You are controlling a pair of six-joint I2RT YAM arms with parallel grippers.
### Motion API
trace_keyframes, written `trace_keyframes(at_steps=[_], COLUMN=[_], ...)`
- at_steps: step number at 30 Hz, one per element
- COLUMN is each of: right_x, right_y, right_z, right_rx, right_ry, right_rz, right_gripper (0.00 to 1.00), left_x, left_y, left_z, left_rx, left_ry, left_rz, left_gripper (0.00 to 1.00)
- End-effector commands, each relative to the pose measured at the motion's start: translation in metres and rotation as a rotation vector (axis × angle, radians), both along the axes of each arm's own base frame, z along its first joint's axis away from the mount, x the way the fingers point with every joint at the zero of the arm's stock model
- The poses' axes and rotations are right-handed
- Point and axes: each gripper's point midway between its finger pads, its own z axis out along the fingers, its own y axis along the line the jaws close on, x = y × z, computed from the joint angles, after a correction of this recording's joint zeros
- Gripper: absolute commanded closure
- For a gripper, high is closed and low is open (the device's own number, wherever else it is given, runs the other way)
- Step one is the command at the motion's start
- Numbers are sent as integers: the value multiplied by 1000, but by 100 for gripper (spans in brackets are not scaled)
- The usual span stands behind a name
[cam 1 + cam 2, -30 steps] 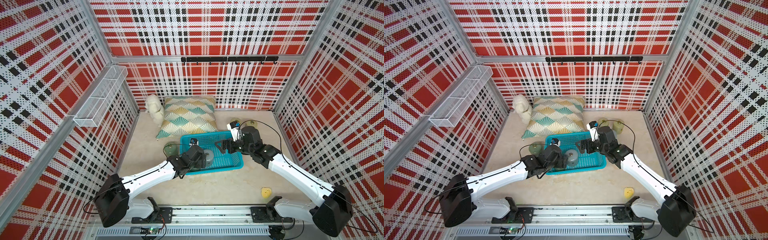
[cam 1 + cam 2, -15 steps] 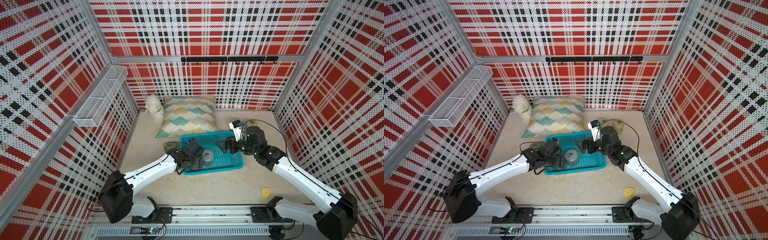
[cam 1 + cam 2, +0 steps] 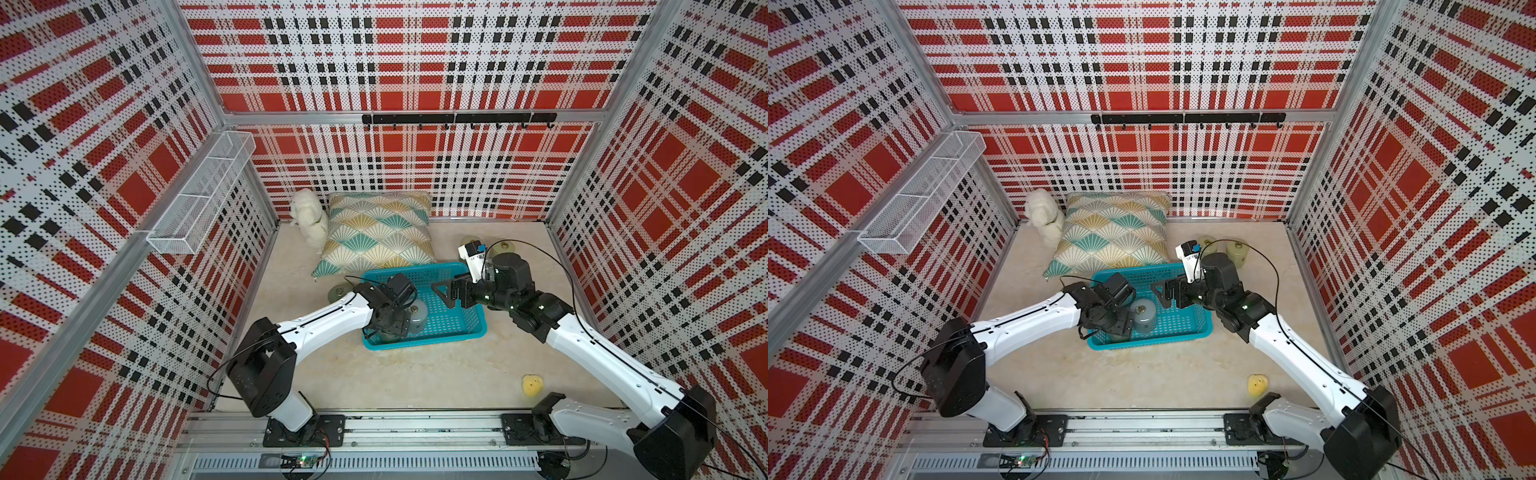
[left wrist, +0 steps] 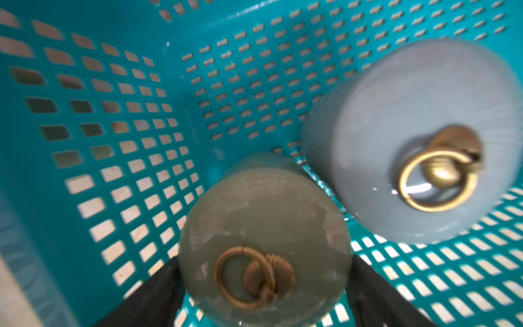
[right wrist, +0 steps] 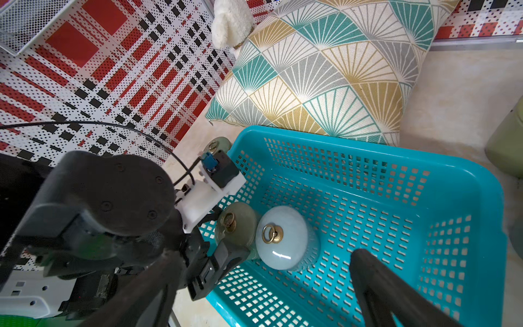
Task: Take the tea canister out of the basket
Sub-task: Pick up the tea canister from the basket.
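In the left wrist view, the jaws of the left gripper (image 4: 264, 266) sit one on each side of the green tea canister (image 4: 263, 226), right at its wall. Whether they press it cannot be told. The canister stands upright in a corner of the basket (image 4: 119, 93), with a blurred pale grey canister (image 4: 410, 113) just beside it.

In both top views the basket lies mid-floor, at 6 o'clock from the cushion (image 3: 376, 232). Both canisters stand in its 8 o'clock corner, the green one mostly hidden under the left wrist. The right gripper (image 3: 444, 291) hangs over the basket's 2 o'clock part, jaws wide apart and empty. A lone canister (image 3: 338, 292) stands outside the basket at 9 o'clock.

The right wrist view shows both basket canisters upright, brass rings on top, with the left gripper's dark fingers (image 5: 226, 260) flanking the green one.
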Motion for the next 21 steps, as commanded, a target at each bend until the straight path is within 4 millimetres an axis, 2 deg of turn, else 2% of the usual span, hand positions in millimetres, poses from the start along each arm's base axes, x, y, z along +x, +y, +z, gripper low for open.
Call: trace_keyframes(at_steps=[1,14,21], right_x=[-6,-19,-16], right_y=[-1,17,13], right_z=[2,-3,-16], right_rx=[9,38,-2], right_ry=[-1,50,73], right_rz=[5,136,110], right_gripper=[0,0,0], left_x=[-2,6,9], left_y=[0,-3,-1], left_z=[-7,-28,-32], left_rx=[27,32,28], left_ry=[45,63,58], left_rz=[-30,-38,-34], left_gripper=[9,9,9])
